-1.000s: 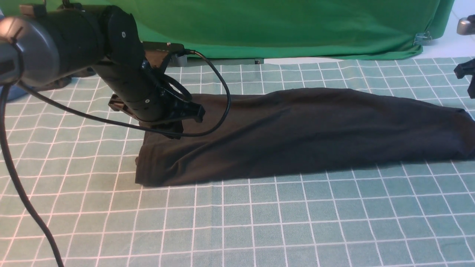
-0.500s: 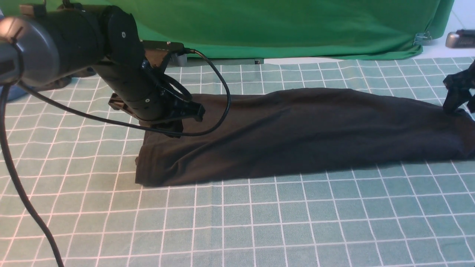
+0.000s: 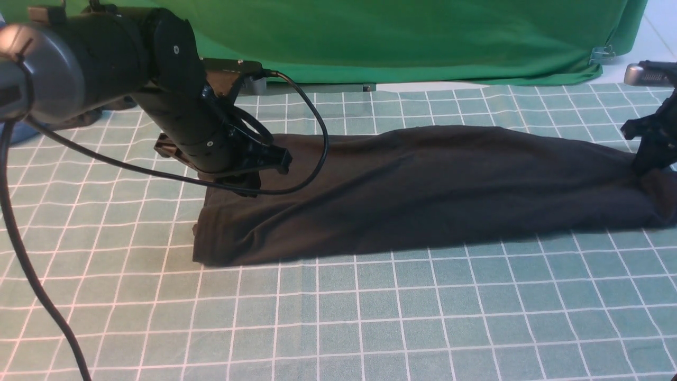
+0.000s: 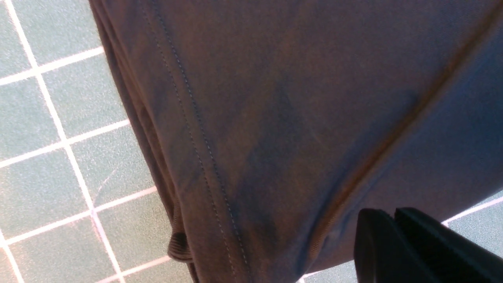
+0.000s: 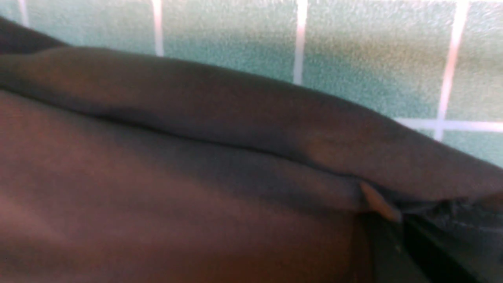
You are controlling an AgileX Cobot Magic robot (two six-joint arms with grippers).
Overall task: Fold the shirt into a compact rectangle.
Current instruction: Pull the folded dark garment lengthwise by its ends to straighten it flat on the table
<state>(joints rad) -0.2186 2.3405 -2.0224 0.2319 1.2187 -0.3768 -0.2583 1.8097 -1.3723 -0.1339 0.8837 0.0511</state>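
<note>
**Right claw clenched on the black shirt, left claw shut and empty above it**

The shirt (image 3: 423,185) lies as one long dark band across the middle of the front view, running from left of centre out to the right edge of the frame. It rests on a pale green tablecloth (image 3: 370,317) with a white grid. Its near edge is thick and rounded, and its upper surface shows long, shallow wrinkles.

The left gripper (image 3: 248,185) sits at the upper left of the front view, at the far left corner of the shirt. The cloth there lies flat beneath it. In the left wrist view the two black fingers (image 4: 373,251) appear in the lower right corner, pressed flat against each other at the shirt's edge. A ridge in the cloth runs past them, to their left, and the claw is shut on nothing, above the fabric. A stitched hem line crosses that picture from top to bottom, and a small ribbed piece pokes out at the bottom edge.

The right gripper (image 3: 648,164) stands at the right edge of the front view, its tip down on the shirt's right end. The right wrist view is blurred. In its lower right corner a fold of the cloth lies over the dark fingers (image 5: 432,251), which look drawn in on it.

A black cable (image 3: 317,143) loops from the left arm over the shirt. A bright green cloth (image 3: 396,37) fills the top of the front view.
</note>
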